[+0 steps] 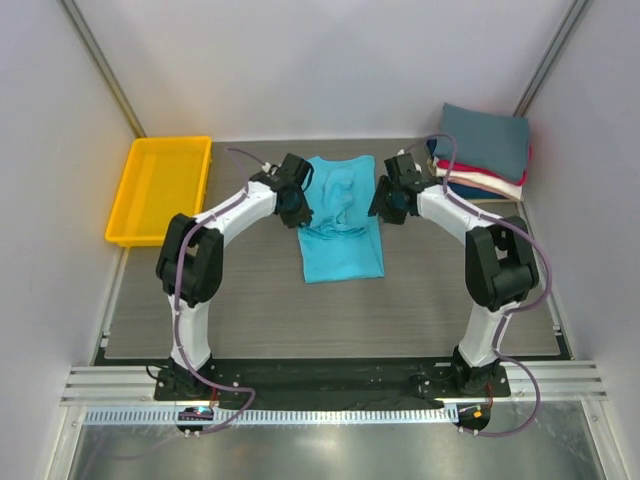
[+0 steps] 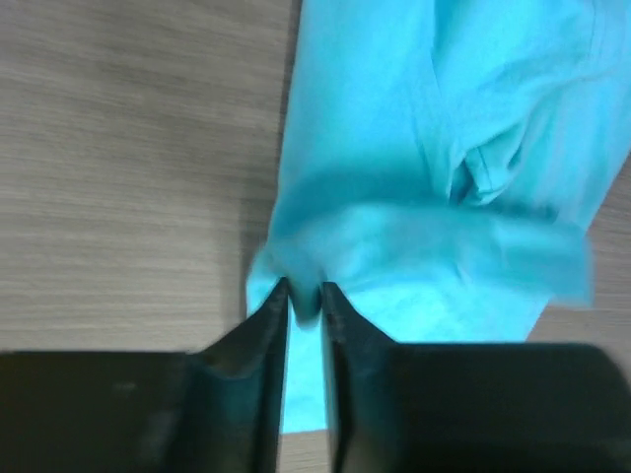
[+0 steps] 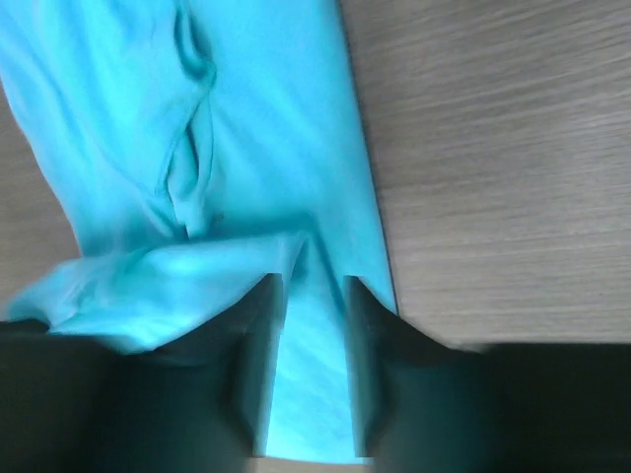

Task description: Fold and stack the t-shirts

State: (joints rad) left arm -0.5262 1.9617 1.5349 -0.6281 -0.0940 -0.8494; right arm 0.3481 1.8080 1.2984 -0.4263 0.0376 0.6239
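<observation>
Clenched nearly tight, the jaws of the left gripper (image 2: 304,288) pinched a raised edge of the turquoise t-shirt (image 1: 340,250), while those of the right gripper (image 3: 313,281) stood wider around the same lifted fold; whether they truly gripped it or only straddled it I could not tell. Across the middle of the grey table (image 1: 250,320) the shirt lay as a long narrow strip running from upper centre toward the lower centre of the top view, both grippers about halfway down it, one on each side. A stack of folded t-shirts (image 1: 485,140) sat in the upper right, slate-grey on top with red, cream and navy edges beneath, and a yellow tray (image 1: 120,210) sat at the upper left. By my judgement the side folds were done, and the end-over-end fold and the move onto the stack were left. Only the top view showed the stack, the tray and the strip's full length; the wrist views showed the rolled-up edge at the fingertips, which could also be seen from above between the grippers.
</observation>
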